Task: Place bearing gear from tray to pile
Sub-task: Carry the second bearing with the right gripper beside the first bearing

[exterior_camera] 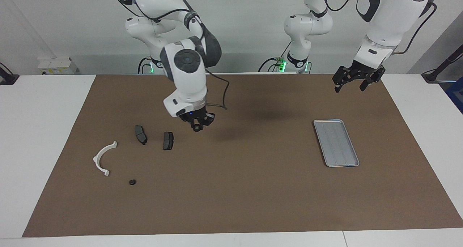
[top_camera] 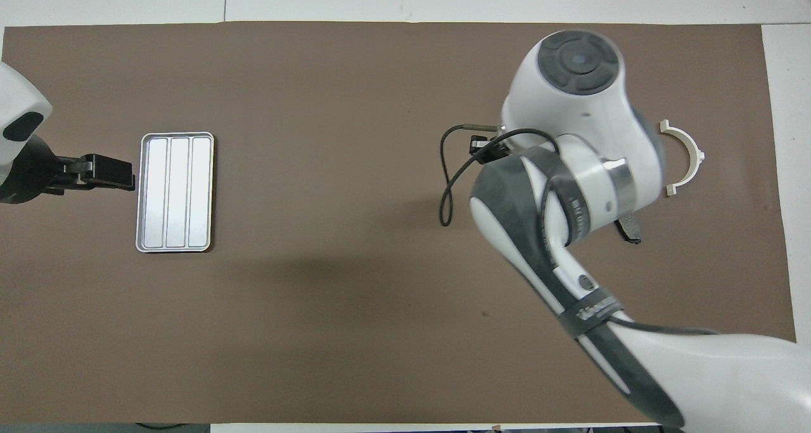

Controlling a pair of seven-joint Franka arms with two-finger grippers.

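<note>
My right gripper [exterior_camera: 198,125] hangs over the mat close beside the pile, shut on a small dark round bearing gear [exterior_camera: 197,128]. In the overhead view the arm's wrist hides that gripper and the gear. The pile is a white half-ring bracket [exterior_camera: 103,158] [top_camera: 687,157] and two dark brake pads [exterior_camera: 140,134] [exterior_camera: 168,140]; only one pad's tip [top_camera: 630,230] shows from overhead. The silver tray [exterior_camera: 327,121] [top_camera: 176,134] lies toward the left arm's end with nothing in it. My left gripper [exterior_camera: 353,83] [top_camera: 120,172] waits open in the air near the tray.
A second small black round part [exterior_camera: 132,182] lies on the brown mat [exterior_camera: 253,189] near the bracket, farther from the robots than the pads. A cable loops off the right wrist [top_camera: 453,179].
</note>
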